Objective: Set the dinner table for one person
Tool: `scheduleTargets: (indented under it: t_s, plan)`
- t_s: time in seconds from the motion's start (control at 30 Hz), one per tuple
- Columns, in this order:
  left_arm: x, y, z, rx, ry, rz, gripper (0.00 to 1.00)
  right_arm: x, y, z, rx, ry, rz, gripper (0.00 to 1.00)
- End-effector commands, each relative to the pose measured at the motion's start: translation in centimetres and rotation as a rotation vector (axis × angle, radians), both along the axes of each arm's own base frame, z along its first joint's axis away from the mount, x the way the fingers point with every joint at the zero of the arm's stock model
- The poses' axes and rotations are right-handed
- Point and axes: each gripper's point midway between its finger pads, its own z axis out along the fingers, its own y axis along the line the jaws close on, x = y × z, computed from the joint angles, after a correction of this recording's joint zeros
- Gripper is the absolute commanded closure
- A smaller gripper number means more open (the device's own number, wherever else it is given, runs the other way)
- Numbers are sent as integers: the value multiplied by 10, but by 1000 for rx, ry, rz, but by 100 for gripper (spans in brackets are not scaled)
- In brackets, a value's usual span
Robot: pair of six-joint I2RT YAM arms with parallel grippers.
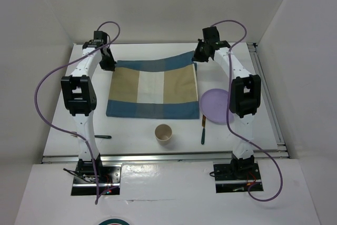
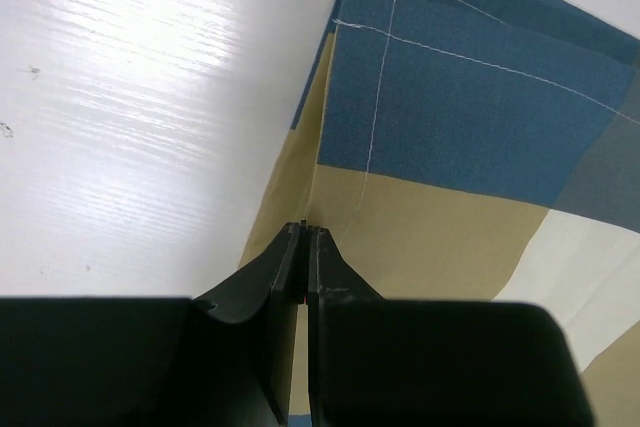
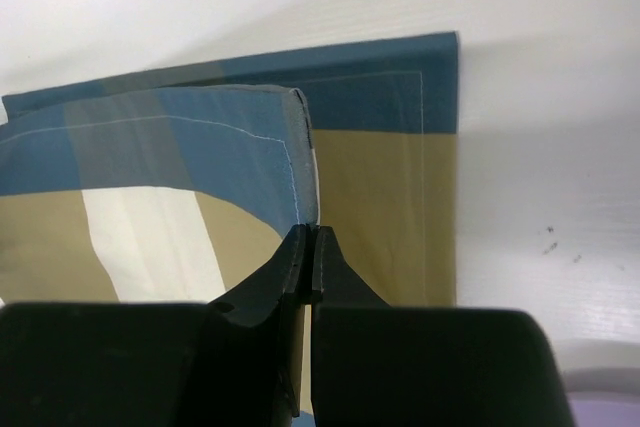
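The blue-and-tan checked placemat (image 1: 152,89) lies spread on the white dinner table (image 1: 131,130), its far edge lifted a little. My left gripper (image 1: 109,62) is shut on the placemat's far left corner; in the left wrist view the jaws (image 2: 305,232) pinch the cloth (image 2: 450,97) edge. My right gripper (image 1: 199,55) is shut on the far right corner; in the right wrist view the jaws (image 3: 308,235) pinch a curled upper layer of the placemat (image 3: 200,147) above the layer lying flat.
A purple plate (image 1: 216,106) lies right of the placemat, partly under the right arm. A tan paper cup (image 1: 164,134) stands near the front edge. A dark-handled utensil (image 1: 202,133) lies by the plate, another (image 1: 102,137) by the left arm's base.
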Motion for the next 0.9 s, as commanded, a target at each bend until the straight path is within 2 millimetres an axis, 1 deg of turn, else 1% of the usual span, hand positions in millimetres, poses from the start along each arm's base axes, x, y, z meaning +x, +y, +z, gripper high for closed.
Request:
scheduleTargets:
  t_s: [0.0,0.03,0.07,0.1,0.13,0.17,0.2,0.23,0.27,0.3,0.33,0.37,0.4,0.43,0.47,0.5,0.53,0.57,0.6,0.63,0.67,0.7,0.73,0.77,0.83,0.87]
  plan:
    - [16,10,16,11,-65,39,100,18,11,0,0,-33,24,100]
    - [16,9,9,6,-50,47,100,19,11,-8,-3,-20,24,100]
    - [18,13,5,21,-47,56,100,19,11,-15,-5,-8,24,100]
    - [17,13,-4,21,-30,56,100,21,12,-27,-8,5,24,93]
    - [21,10,-14,9,-12,49,93,23,12,-31,-8,6,24,81]
    - [22,13,-20,-4,3,51,77,25,13,-38,-10,14,24,67]
    - [18,13,-25,-5,38,51,64,25,10,-35,-20,17,16,53]
    - [23,11,-21,-15,28,45,53,26,9,-35,-21,18,2,46]
    - [23,11,-20,-15,28,45,40,24,6,-40,-33,28,-7,36]
    - [24,11,-16,-15,19,45,31,23,6,-30,-28,8,-7,28]
    - [19,11,-20,-15,26,45,27,19,3,-31,-38,15,-14,16]
    - [18,13,-13,-2,9,42,21,20,1,-27,-46,1,-25,12]
    - [17,13,9,0,-39,42,14,18,-2,-23,-52,-3,-33,10]
    - [15,12,17,0,-54,42,12,13,-5,-16,-59,-10,-40,10]
    - [9,14,19,10,-48,48,12,10,-9,-14,-67,-9,-61,10]
    - [6,14,27,11,-58,48,12,6,-3,-10,-65,-17,-49,15]
    - [-2,14,35,11,-63,48,15,-3,1,-6,-62,-26,-40,19]
    - [-4,12,38,6,-71,31,18,-7,3,-3,-69,-36,-41,26]
    - [-9,5,37,5,-62,18,26,-15,13,-4,-77,-33,-13,47]
    - [-15,-2,34,4,-48,5,39,-18,12,-4,-78,-29,-13,59]
    - [-27,-1,19,11,-2,9,76,-27,17,-12,-85,-7,2,72]
    - [-34,-9,14,-11,17,5,91,-33,20,-20,-73,16,20,81]
    - [-41,-10,4,-19,47,18,100,-40,25,-28,-66,40,30,94]
    - [-58,-13,-18,-39,114,26,100,-53,28,-44,-74,89,46,99]
    - [-70,-26,-30,-90,136,28,100,-65,32,-59,-72,131,55,100]
    - [-71,-27,-36,-96,127,39,100,-75,31,-77,-74,172,64,100]
